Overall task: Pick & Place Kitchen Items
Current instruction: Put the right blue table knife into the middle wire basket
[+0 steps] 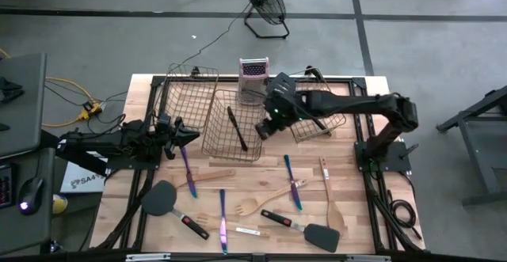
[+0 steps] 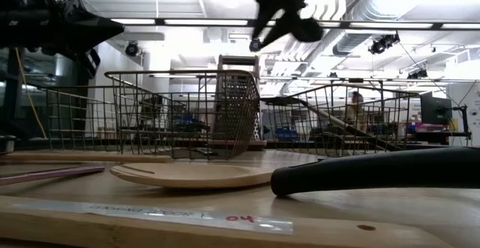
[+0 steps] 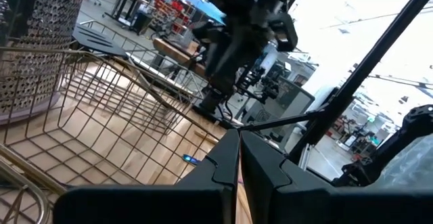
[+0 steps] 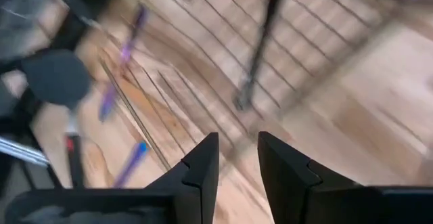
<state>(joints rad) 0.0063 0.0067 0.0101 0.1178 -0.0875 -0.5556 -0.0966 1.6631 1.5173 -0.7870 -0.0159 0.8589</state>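
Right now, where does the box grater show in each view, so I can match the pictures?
High: grater at the table's far edge, behind the middle basket.
Low: centre, upright behind that basket.
Left wrist: grater at the picture's upper left edge, beyond the basket wires.
Right wrist: not clearly in it.
Shared landmark: the middle basket.

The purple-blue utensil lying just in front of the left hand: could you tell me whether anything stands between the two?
Nothing visible does. In the high view the left hand, fingers shut, sits at the table's left side, and the purple-blue utensil lies across a wooden utensil's handle, on the hand's near side. The middle basket stands off to the side, not between them.
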